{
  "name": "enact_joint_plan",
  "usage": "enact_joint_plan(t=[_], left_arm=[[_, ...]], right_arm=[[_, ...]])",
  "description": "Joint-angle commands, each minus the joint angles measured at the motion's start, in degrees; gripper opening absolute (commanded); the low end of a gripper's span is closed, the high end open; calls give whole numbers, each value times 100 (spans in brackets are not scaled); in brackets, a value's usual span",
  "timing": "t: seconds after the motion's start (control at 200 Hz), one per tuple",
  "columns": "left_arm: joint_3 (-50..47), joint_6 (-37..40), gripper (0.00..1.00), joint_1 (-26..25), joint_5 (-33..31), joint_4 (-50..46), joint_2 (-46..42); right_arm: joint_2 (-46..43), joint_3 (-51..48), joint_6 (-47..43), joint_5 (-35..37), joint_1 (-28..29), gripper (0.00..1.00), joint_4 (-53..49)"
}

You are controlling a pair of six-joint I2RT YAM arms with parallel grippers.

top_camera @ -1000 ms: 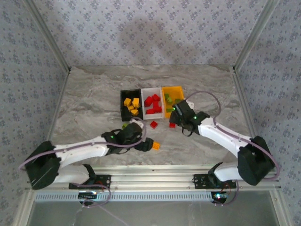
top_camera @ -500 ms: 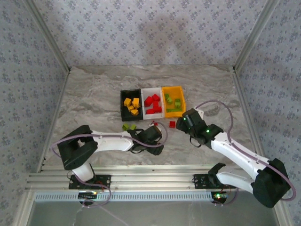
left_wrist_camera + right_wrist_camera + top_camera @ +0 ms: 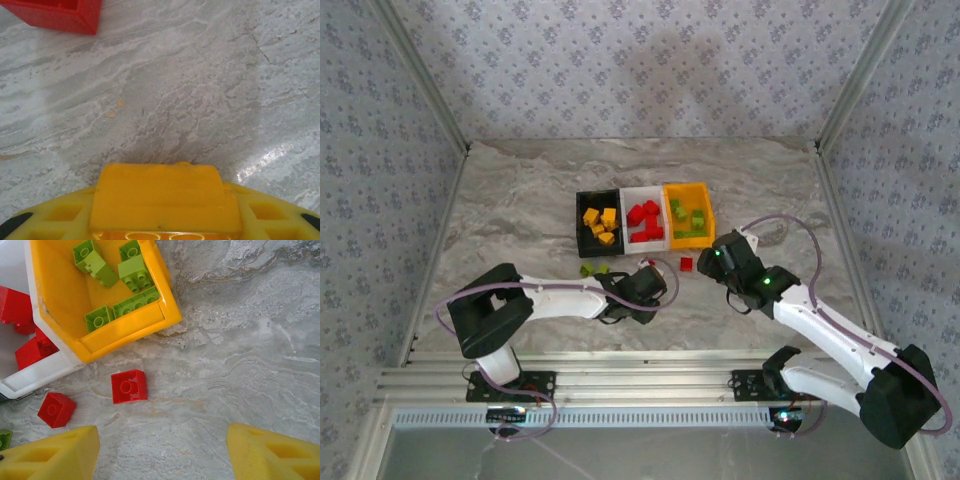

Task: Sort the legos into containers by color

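My left gripper (image 3: 646, 298) is low on the table, its jaws closed around a yellow-orange lego (image 3: 164, 196). A red lego (image 3: 52, 14) lies just ahead of it. My right gripper (image 3: 162, 455) hangs open over bare table, in front of the orange-yellow container (image 3: 125, 326) that holds green legos (image 3: 134, 271). Two red legos (image 3: 129, 386) (image 3: 56, 409) lie loose ahead of its fingers. The white container (image 3: 644, 241) holds red legos and the black container (image 3: 580, 226) holds yellow ones. A pair of green legos (image 3: 592, 269) sits in front of the black one.
The three containers stand side by side at mid-table. Metal frame rails (image 3: 620, 380) run along the near edge and up both sides. Marble surface stretches to the left and right of the containers.
My left arm swung right onto the yellow-orange lego and its jaws closed on it. My right gripper drew back from the orange-yellow container toward the near right, staying open.
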Motion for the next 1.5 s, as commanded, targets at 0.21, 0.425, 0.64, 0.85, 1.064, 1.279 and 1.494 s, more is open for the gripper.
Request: enact_joint_plan(t=[0.21,0.425,0.64,0.85,1.064,1.279,1.494], left_arm=[[-86,118,45,723,-536,-392,-1760],[465,169,48,2078,-356,-134,-1686],[1485,233,48,2746,-305,-168,-502],[1930,176,53,3157,-217,-303,127],[2118,124,83,3201,67,-320,197],[1956,-34,93,3091,538,-178,-646],[984,-289,100,2677,805,117,-2001]], right_arm=[[18,-79,177,106,-16,70,100],[200,-49,214,107,-7,70,168],[237,32,231,70,18,70,40],[128,-50,240,5,53,70,-18],[169,-81,208,-120,50,71,63],[472,-38,144,-204,55,71,210],[1409,207,-131,-478,83,72,607]])
